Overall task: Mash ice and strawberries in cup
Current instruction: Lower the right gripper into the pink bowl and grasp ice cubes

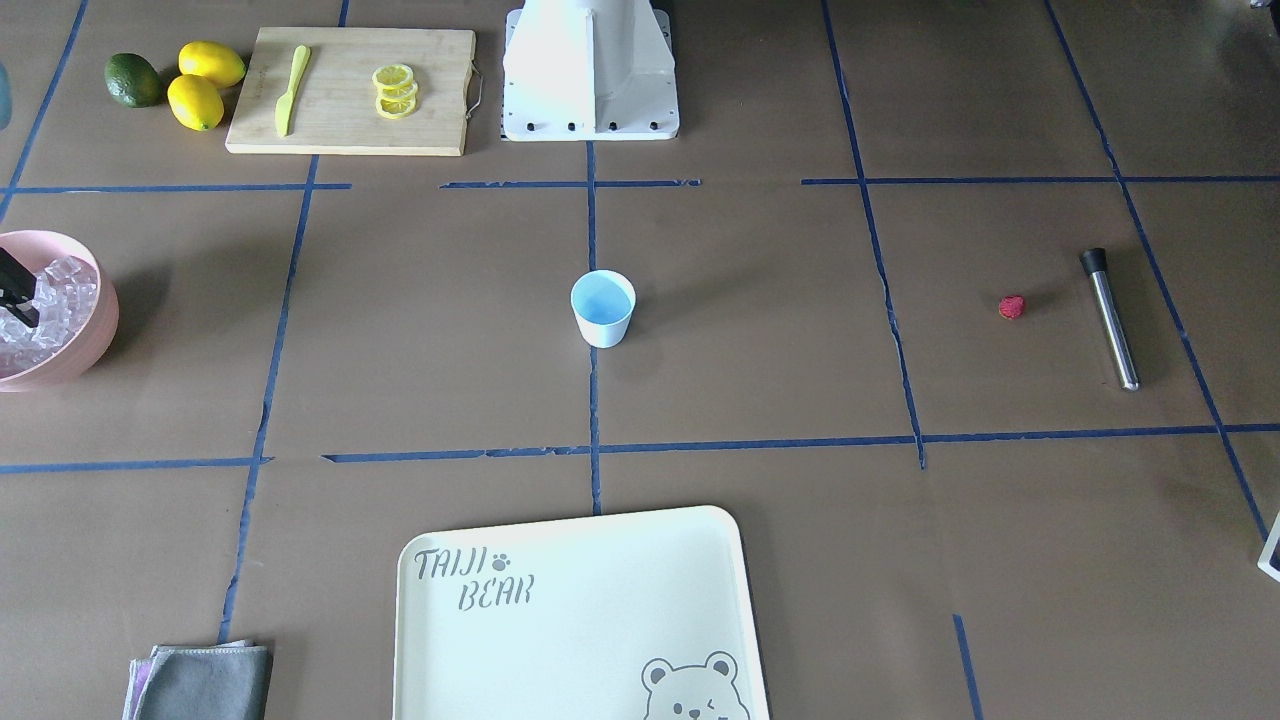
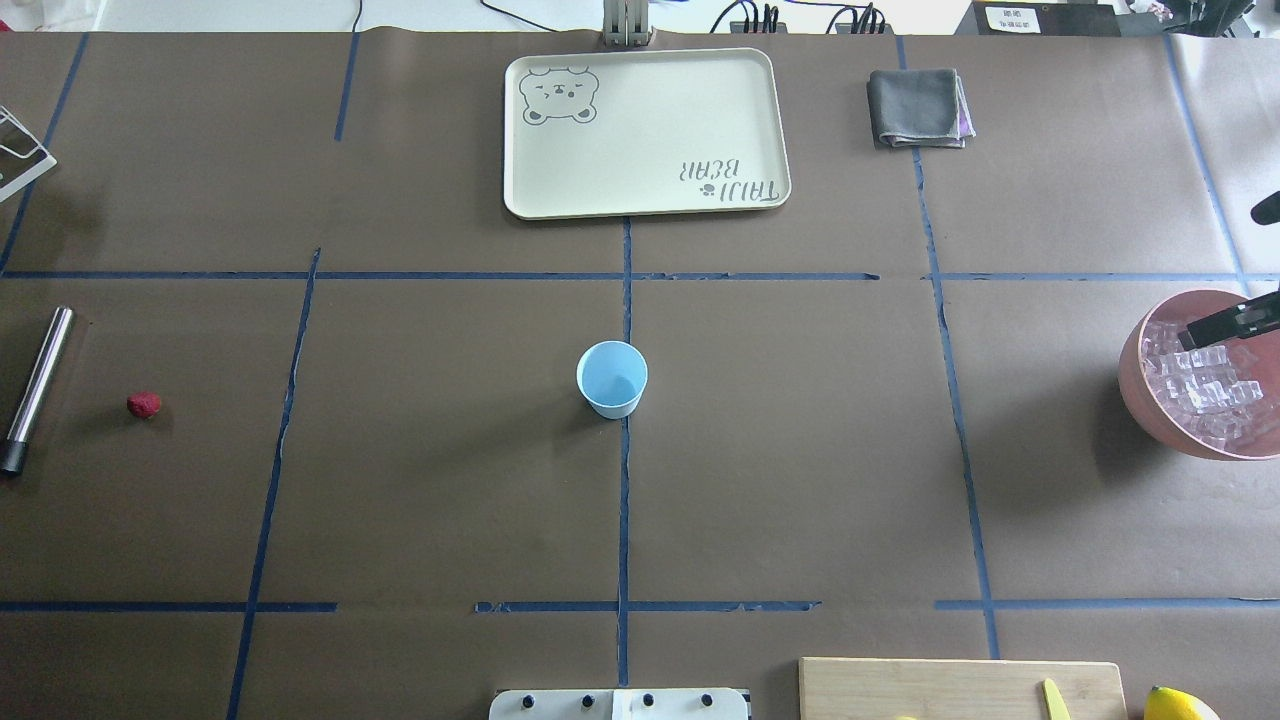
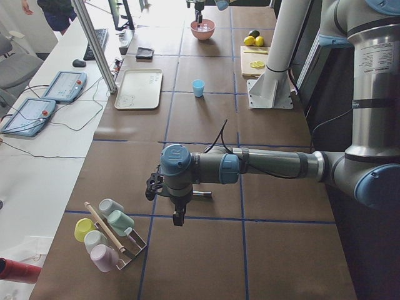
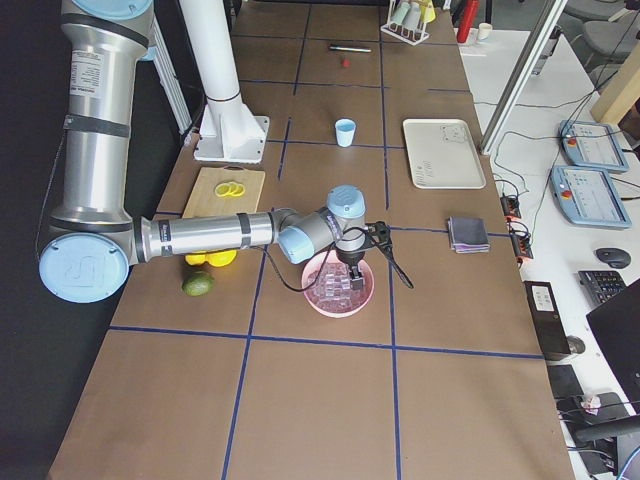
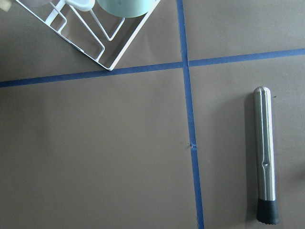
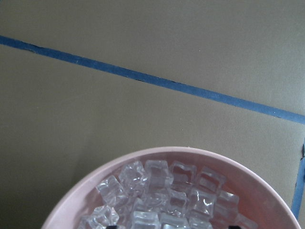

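The light-blue cup (image 2: pixel 612 378) stands upright and empty at the table's middle; it also shows in the front view (image 1: pixel 603 308). The red strawberry (image 2: pixel 144 404) lies far left, next to a steel muddler (image 2: pixel 38 388). The ice (image 6: pixel 162 198) fills a pink bowl (image 2: pixel 1135 385) at the far right. My right gripper (image 6: pixel 171 227) is low over the ice, its two tips spread apart at the wrist view's bottom edge, with nothing held. My left gripper (image 3: pixel 178 215) hangs above the table near the muddler (image 5: pixel 265 155); I cannot tell whether it is open or shut.
A cream tray (image 2: pixel 645 130) and a grey cloth (image 2: pixel 918 107) lie at the far side. A cutting board (image 1: pixel 350 90) with lemon slices and a yellow knife, two lemons (image 1: pixel 205 85) and an avocado stand near the robot base. A wire cup rack (image 3: pixel 109 234) stands at the left end.
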`<state>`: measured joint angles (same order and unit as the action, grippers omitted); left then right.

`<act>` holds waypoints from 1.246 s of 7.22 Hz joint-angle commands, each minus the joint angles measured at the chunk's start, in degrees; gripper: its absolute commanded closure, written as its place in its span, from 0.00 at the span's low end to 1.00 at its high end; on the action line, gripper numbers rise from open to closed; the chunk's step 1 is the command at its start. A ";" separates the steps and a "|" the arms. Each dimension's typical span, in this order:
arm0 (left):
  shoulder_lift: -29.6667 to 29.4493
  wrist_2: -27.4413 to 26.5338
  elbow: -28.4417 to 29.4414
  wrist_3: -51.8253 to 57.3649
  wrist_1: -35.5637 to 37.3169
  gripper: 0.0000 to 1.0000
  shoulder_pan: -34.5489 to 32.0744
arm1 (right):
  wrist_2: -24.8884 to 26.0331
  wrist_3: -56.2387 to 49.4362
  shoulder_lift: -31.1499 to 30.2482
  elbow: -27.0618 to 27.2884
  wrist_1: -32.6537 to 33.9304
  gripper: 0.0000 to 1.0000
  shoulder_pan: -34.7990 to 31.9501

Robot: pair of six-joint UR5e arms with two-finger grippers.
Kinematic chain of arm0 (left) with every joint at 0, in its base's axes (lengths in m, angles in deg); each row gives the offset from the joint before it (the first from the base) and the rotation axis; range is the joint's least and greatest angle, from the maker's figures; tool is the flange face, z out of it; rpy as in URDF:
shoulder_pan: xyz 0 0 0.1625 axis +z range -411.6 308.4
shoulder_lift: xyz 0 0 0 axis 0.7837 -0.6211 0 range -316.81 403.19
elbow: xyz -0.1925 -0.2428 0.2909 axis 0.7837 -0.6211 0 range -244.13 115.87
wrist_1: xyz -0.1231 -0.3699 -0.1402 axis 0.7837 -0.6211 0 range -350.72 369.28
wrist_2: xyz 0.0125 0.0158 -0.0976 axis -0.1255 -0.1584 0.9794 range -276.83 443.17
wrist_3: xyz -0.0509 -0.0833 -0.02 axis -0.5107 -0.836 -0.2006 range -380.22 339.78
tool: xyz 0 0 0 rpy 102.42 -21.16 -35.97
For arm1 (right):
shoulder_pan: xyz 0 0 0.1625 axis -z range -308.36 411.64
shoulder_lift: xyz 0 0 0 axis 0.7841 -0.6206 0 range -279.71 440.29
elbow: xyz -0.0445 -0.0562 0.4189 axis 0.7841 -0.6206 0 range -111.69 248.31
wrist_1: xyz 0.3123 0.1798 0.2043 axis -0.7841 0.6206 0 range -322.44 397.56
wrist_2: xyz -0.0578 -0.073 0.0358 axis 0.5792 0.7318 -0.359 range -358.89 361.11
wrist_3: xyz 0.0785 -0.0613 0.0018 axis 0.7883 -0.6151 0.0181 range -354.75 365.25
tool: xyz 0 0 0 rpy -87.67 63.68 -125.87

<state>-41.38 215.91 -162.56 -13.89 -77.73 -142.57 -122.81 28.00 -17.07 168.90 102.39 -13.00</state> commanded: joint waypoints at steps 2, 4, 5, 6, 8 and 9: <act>0.02 0.06 -0.01 0.08 0.00 0.00 0.00 | 1.66 -0.51 -0.54 -0.92 0.21 0.28 1.80; 0.02 0.06 -0.27 0.08 -0.09 0.00 0.00 | 2.02 -0.68 -0.98 -1.10 0.13 0.37 2.06; 0.02 0.06 -0.27 0.08 -0.09 0.00 0.00 | 2.02 -0.68 -0.98 -1.10 0.13 0.48 2.06; 0.02 0.06 -0.45 0.08 -0.09 0.00 0.00 | 2.02 -0.68 -0.98 -1.10 0.13 0.64 2.06; 0.02 0.06 -0.53 0.08 -0.09 0.00 0.00 | 1.93 -0.68 -0.98 -0.84 0.13 0.93 1.97; 0.02 0.06 -0.62 0.08 -0.09 0.00 0.00 | 1.84 -0.77 -0.98 -0.75 0.13 0.99 1.97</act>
<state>-41.36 215.97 -163.09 -13.80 -77.82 -142.57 -120.87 27.29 -18.05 167.99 102.51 -10.99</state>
